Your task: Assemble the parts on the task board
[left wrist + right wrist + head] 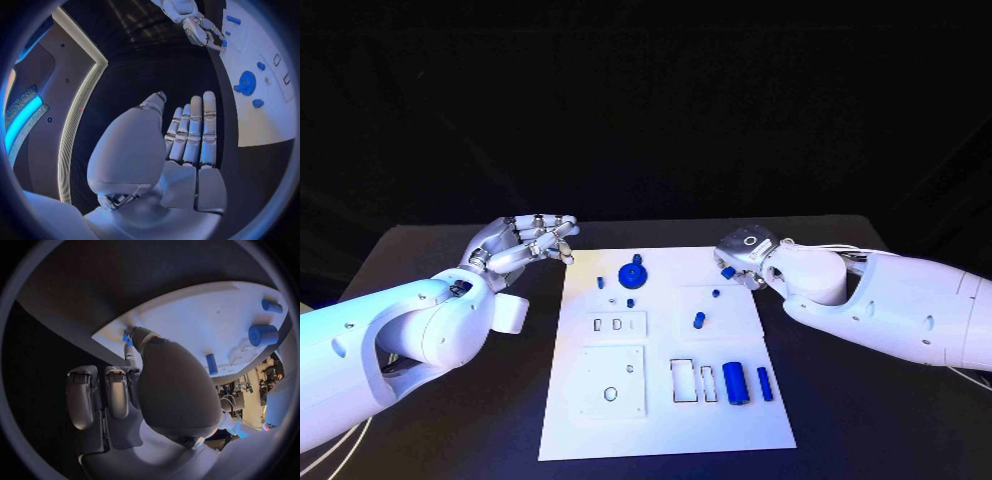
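Head view puts the task's centre at the far right corner of the flat white task board, where the right silver hand pinches a small blue plastic part between thumb and a fingertip, just above or on the board surface; which of the two I cannot tell. In the right wrist view the same blue piece sits at the fingertip near the board's edge. To do this step well, I judge the hand should keep the part upright, line it over its seat before lowering, and press straight down without sliding. Toward the board's far middle stands a round blue wheel-shaped part, and near the right edge lie a thick blue cylinder and a thin blue pin. The left silver hand hovers off the board's far left corner, released, fingers apart and holding nothing.
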Action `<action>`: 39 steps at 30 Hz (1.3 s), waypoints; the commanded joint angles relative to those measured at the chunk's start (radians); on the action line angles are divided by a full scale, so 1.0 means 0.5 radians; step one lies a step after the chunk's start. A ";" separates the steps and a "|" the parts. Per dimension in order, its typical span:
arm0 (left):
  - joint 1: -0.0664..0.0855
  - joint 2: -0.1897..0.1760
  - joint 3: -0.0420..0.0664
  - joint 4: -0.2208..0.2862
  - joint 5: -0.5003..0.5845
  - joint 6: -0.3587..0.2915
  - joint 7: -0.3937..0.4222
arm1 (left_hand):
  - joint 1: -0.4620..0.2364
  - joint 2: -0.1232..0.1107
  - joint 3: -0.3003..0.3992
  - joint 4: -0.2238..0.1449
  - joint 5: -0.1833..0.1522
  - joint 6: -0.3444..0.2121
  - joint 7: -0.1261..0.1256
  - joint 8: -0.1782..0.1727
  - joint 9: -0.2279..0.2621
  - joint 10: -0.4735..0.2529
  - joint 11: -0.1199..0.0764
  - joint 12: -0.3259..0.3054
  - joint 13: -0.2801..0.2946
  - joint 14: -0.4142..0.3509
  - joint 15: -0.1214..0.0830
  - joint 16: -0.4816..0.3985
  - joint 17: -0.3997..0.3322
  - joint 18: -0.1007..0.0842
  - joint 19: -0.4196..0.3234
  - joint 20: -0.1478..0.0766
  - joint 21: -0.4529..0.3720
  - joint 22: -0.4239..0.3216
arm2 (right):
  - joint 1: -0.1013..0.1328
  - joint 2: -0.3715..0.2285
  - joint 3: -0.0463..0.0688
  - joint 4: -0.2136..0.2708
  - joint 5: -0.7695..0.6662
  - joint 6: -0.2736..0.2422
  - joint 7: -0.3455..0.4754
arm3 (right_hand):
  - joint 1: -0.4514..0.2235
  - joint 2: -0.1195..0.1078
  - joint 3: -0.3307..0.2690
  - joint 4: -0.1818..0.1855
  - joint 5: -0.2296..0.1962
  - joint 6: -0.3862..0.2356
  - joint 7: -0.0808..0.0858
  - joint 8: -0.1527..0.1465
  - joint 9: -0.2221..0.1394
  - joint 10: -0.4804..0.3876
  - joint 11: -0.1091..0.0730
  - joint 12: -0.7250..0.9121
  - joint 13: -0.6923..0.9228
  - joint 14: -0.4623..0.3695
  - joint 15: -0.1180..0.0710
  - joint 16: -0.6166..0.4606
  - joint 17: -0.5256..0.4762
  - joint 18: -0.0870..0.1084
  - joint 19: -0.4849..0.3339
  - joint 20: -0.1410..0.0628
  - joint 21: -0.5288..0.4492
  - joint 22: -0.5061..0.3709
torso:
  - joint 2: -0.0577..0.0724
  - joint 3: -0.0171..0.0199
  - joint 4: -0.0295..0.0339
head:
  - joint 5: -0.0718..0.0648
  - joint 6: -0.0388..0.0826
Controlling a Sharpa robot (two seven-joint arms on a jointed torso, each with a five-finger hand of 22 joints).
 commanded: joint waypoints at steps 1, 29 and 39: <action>0.001 0.004 0.001 0.002 0.006 0.031 0.011 | 0.011 0.002 0.012 -0.005 -0.011 -0.013 -0.007 -0.007 0.002 -0.011 0.002 0.006 0.001 -0.012 -0.002 0.012 -0.002 0.009 -0.020 -0.001 0.007 0.002 | -0.006 0.005 -0.003 -0.009 0.008 0.019 0.033 | -0.034 0.007 0.011 0.016 -0.021 0.043 0.002 0.015 0.006 0.215 -0.009 0.008 0.527 0.200 -0.012 -0.001 0.503 -0.014 0.206 -0.012 0.009 0.527 | 0.000 -0.0004 0.001 | 0.001 -0.004; 0.000 0.005 0.001 -0.005 0.006 0.028 0.007 | 0.013 0.002 0.015 -0.006 -0.011 -0.014 -0.007 -0.007 0.004 -0.013 0.002 0.008 0.001 -0.014 -0.002 0.015 -0.005 0.009 -0.026 0.000 0.014 0.007 | -0.011 0.001 -0.003 0.007 0.089 -0.023 0.053 | -0.073 -0.011 -0.035 0.038 -0.110 0.007 0.048 -0.045 -0.014 0.215 0.028 0.008 0.527 0.200 0.010 -0.001 0.504 -0.014 0.206 0.007 0.009 0.527 | 0.000 0.0013 -0.002 | 0.001 -0.002; 0.000 0.005 0.001 -0.006 0.006 0.028 0.005 | 0.015 0.002 0.016 -0.007 -0.011 -0.015 -0.006 -0.008 0.004 -0.015 0.002 0.008 0.001 -0.015 -0.002 0.017 -0.006 0.009 -0.029 0.001 0.018 0.010 | -0.011 -0.002 -0.003 0.021 0.089 -0.038 0.059 | -0.072 -0.012 -0.049 0.037 -0.110 -0.021 0.067 -0.065 -0.020 0.215 0.045 0.008 0.527 0.200 0.022 -0.001 0.504 -0.014 0.206 0.015 0.009 0.527 | -0.001 0.0010 -0.001 | 0.003 -0.002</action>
